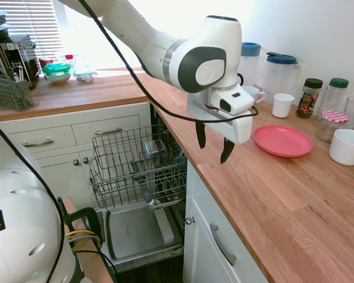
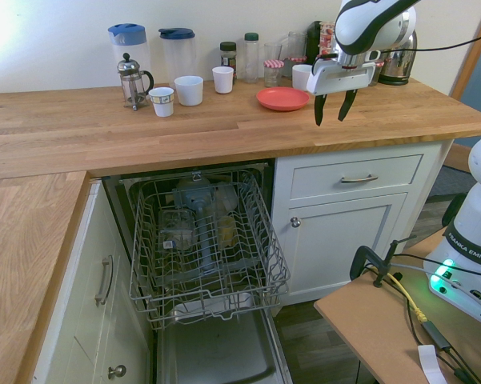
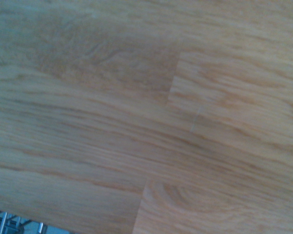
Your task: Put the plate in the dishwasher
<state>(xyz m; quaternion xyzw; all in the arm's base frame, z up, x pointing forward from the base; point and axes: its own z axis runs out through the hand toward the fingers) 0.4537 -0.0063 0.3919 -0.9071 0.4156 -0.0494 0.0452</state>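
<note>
the hand (image 1: 214, 144) hangs released and empty over the tabletop (image 1: 283, 200), near the plate (image 1: 282, 141) that lies flat there. risk: fingers slide off its shallow rim, or shove it into the white bowl (image 1: 347, 146) and 2 mugs behind

"FRANKA EMIKA" stands sideways on the white robot base (image 2: 470, 237).

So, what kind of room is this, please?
Most likely a home kitchen: a wooden countertop over white cabinets, an open dishwasher with its rack pulled out, and mugs and jugs along the wall.
</note>
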